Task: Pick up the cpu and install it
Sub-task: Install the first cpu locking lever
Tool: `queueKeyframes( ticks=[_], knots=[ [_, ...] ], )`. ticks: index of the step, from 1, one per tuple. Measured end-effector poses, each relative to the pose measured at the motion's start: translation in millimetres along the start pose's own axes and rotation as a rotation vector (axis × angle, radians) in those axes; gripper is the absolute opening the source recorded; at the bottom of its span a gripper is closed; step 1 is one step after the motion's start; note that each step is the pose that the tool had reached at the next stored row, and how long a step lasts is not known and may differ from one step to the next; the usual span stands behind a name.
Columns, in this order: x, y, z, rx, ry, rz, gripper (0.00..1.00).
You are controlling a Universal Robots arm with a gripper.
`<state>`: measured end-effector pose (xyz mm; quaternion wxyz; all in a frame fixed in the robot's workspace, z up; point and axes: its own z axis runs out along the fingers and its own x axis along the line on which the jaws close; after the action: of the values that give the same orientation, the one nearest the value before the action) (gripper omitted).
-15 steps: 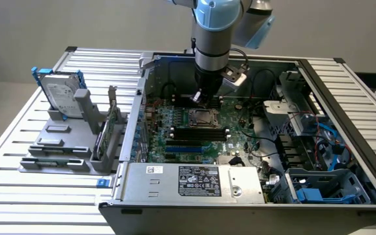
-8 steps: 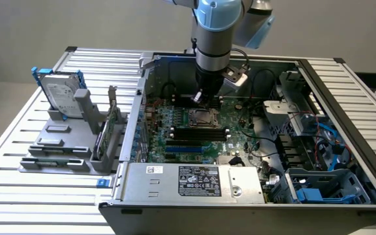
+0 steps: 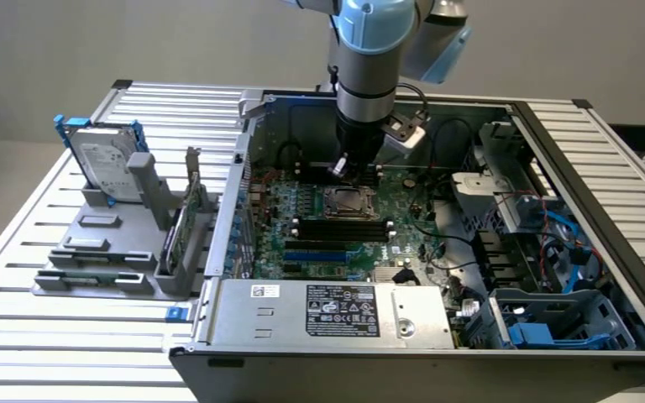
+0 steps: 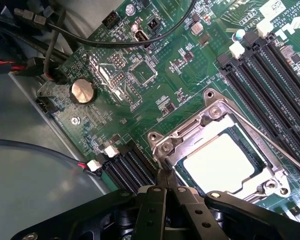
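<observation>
The cpu [image 4: 217, 162], a flat square chip with a pale silver top, lies inside the metal socket frame [image 4: 210, 117] on the green motherboard [image 4: 155, 75]. In the exterior view the cpu [image 3: 351, 201] sits in the middle of the open computer case. My gripper [image 4: 165, 176] is shut, its black fingers pressed together with nothing visible between them. Their tips rest at the corner of the socket frame, just beside the chip. From outside, the gripper [image 3: 342, 172] hangs straight down from the arm at the socket's far edge.
Black memory slots [image 4: 270, 75] run beside the socket, and a thin metal lever [image 4: 280, 147] crosses its edge. A coin battery [image 4: 83, 91] and black cables [image 4: 90, 42] lie nearby. A hard drive [image 3: 107, 159] and memory sticks [image 3: 194, 218] stand in a grey fixture at the exterior view's left.
</observation>
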<state>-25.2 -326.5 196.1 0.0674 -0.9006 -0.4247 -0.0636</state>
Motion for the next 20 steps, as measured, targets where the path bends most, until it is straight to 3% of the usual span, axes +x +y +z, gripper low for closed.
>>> queueKeyframes(
  ticks=[6,12,20],
  knots=[
    [0.4,-0.1,-1.5,0.0016,0.0021,0.0,0.11],
    [0.1,1.2,-17.0,0.0053,-0.0009,0.001,0.11],
    [-18.7,6.1,-30.0,0.0061,-0.0015,0.001,0.11]
  ],
)
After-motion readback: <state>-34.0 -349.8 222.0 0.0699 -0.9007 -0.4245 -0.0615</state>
